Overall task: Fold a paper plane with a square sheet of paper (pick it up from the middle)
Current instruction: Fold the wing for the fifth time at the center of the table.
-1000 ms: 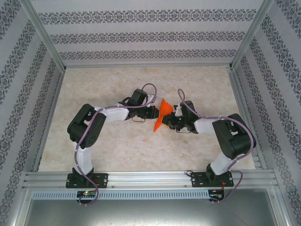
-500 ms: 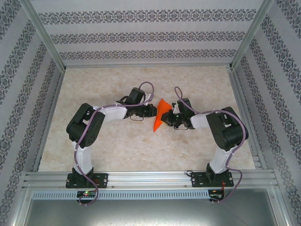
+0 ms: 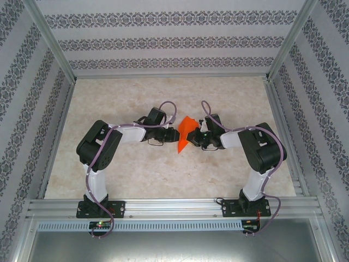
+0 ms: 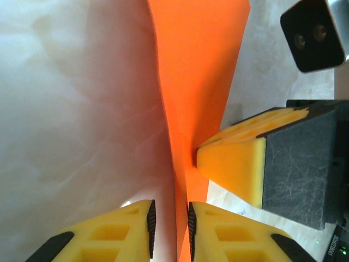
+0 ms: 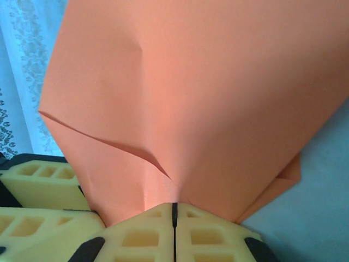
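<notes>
Folded orange paper (image 3: pixel 187 131) stood on edge at centre of worktop (image 3: pixel 136 180), between arms. Fully closed right claw (image 5: pixel 174 210) pinched its fold. Slightly parted left claw (image 4: pixel 172 224) straddled paper edge – jaws not clamping. Risk: with single pinch point, thin sheet could swivel, sag or slip – crease would misalign.

Overhead from behind — both wrist views share the paper (image 4: pixel 196 82) close-up.
</notes>
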`<state>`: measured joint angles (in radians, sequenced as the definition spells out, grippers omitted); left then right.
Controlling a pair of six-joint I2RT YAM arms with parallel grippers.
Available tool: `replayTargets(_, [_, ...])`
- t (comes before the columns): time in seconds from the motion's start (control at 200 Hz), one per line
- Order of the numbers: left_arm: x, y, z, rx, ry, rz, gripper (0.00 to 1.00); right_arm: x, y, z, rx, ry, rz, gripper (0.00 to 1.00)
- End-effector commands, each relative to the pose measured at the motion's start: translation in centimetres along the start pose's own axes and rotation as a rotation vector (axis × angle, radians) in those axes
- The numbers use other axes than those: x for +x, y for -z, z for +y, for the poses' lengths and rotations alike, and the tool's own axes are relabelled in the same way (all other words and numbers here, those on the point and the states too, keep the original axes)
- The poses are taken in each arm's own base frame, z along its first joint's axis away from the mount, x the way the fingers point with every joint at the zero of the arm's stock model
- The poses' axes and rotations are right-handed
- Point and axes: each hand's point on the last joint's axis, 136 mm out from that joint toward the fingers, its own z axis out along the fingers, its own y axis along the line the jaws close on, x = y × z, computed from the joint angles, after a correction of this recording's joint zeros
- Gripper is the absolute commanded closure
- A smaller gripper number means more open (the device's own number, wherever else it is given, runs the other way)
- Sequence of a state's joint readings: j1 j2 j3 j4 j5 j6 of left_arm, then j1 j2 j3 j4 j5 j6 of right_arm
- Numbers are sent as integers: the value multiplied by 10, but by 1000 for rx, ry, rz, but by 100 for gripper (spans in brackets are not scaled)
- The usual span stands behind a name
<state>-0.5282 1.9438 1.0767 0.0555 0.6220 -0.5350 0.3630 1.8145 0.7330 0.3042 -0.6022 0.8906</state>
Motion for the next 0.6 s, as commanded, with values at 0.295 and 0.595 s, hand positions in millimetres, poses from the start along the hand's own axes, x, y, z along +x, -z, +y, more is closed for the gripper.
replayTargets(0.295, [8, 6, -19, 60, -14, 24, 95, 2, -1, -4, 37, 18, -3, 94])
replayTargets(0.595, [9, 3, -10, 24, -6, 18, 100, 1, 14, 4, 51, 40, -32, 88])
